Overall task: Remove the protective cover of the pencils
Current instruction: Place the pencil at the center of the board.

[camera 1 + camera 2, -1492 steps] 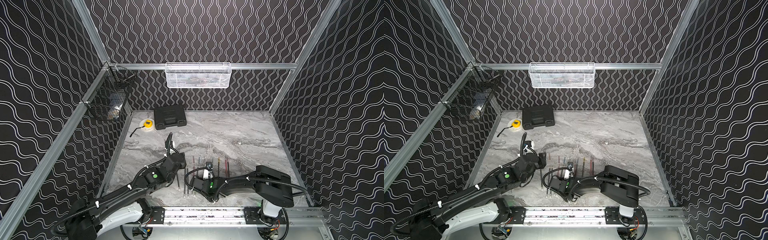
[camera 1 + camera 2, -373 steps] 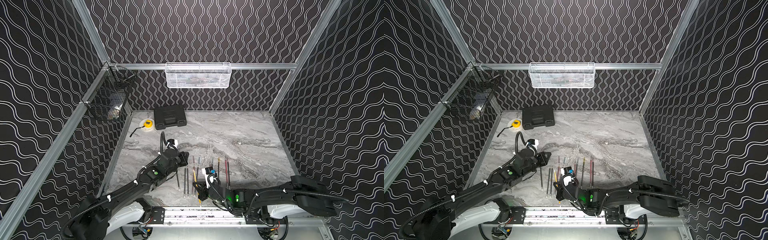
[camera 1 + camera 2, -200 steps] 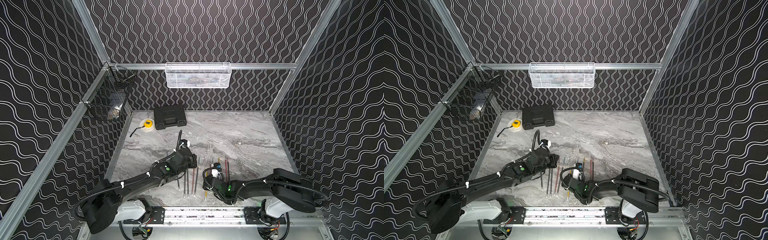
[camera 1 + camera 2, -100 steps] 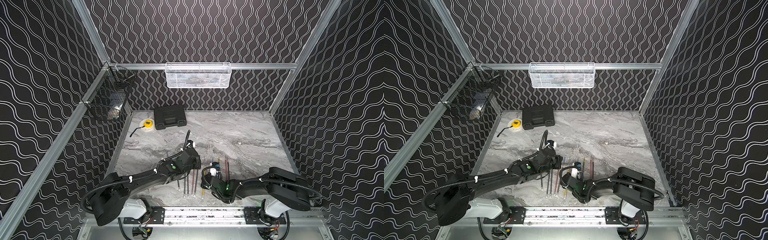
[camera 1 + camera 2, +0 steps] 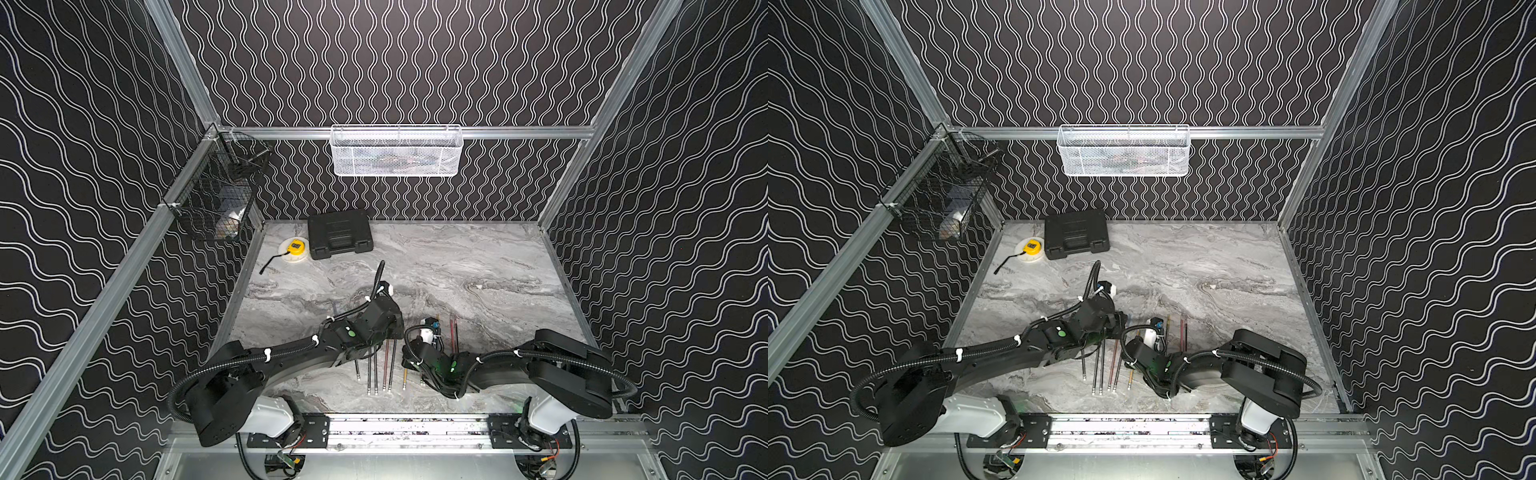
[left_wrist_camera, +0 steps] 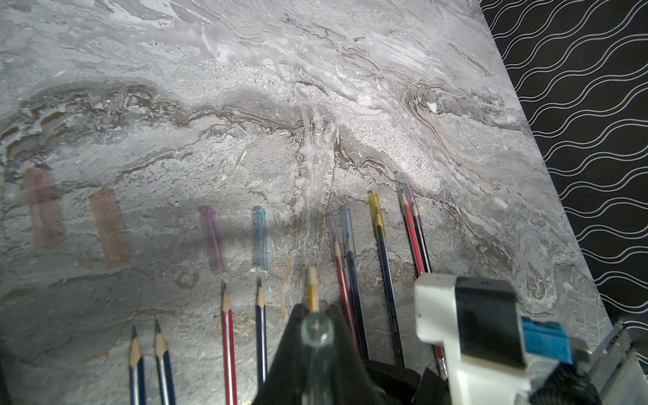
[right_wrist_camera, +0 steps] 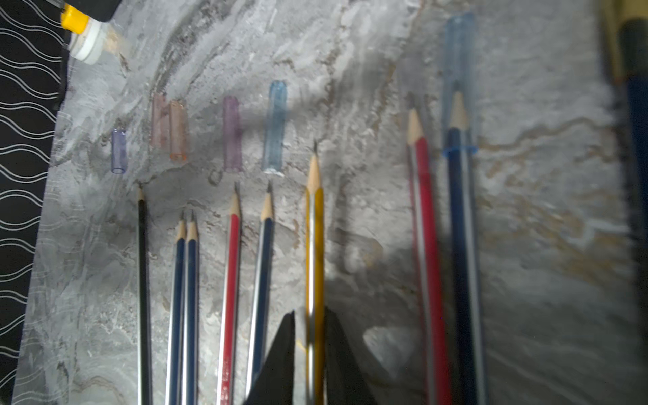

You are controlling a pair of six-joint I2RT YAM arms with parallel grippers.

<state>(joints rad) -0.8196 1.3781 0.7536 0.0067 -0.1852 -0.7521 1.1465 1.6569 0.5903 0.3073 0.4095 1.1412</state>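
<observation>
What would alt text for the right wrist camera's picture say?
The right tool, slightly open, straddles a yellow pencil lying on a grey marble table. Bare-tipped pencils lie alongside, loose tinted caps beyond their tips; one dark blue pencil wears a blue cap.

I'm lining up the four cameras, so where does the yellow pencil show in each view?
In a top view: yellow pencil, on the table beside the right arm's wrist.
In a top view: same place.
Left wrist: only its tip, beyond the clear cap in the left fingers.
Right wrist: mid-picture, between the right fingers.
Shared landmark: the red pencil, two places away.
</observation>
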